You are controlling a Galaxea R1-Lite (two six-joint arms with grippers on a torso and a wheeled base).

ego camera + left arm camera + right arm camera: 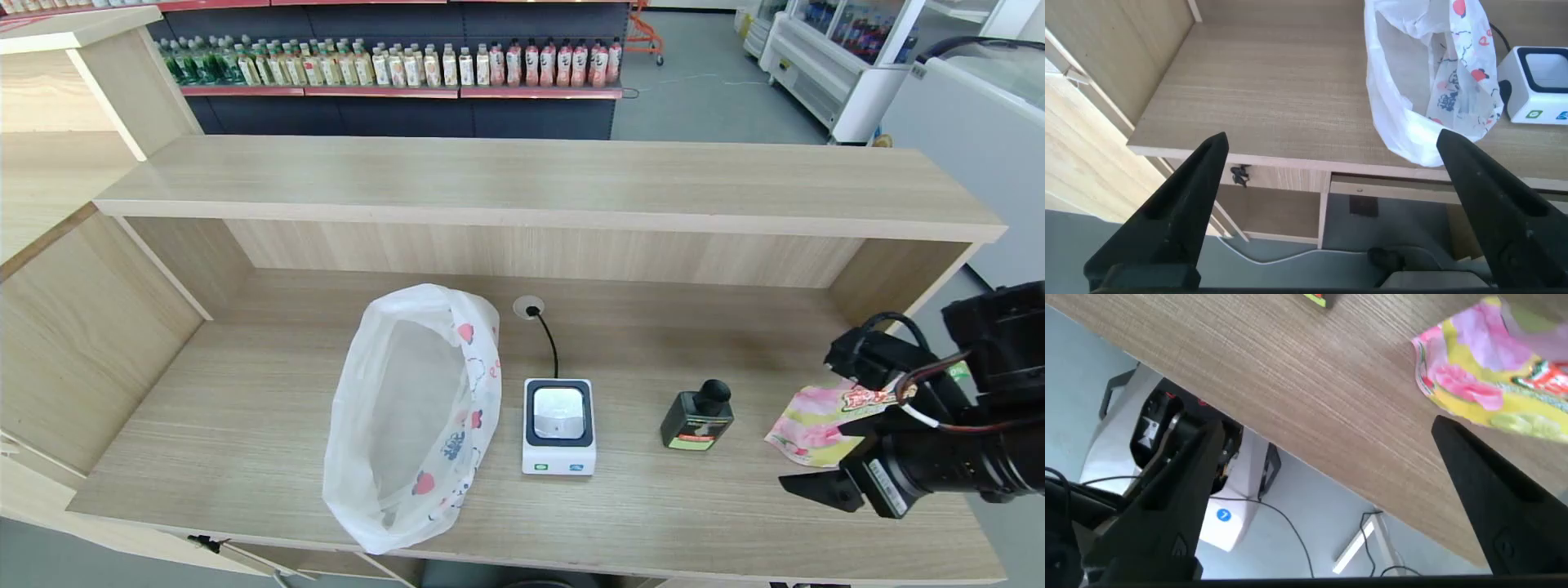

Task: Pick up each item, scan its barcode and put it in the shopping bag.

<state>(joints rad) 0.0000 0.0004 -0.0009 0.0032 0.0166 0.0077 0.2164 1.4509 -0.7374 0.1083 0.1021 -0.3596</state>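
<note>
The wooden counter takes up most of the head view, a raised ledge running along its far side. Behind it stands a shelf lined with drink bottles.

On the counter, left of centre, lies the shopping bag, white and thin, with small red and dark prints. Its mouth gapes wide towards the near edge. Just beside it on the right, close but apart, sits the scanner, a white box with a dark-framed window facing up. Its black cable runs back to a round hole in the counter.

The snack pouch is pink and yellow and lies flat near the right end, partly hidden by the right arm. Between it and the scanner is the bottle, which is dark with a black cap (whether it stands or leans, I cannot tell).

The right gripper hangs over the counter's near right edge, just beside the pouch. Its fingers are spread wide and hold nothing. The left gripper is raised in front of the counter's near edge, to the left of the bag, and is likewise spread and empty.
</note>
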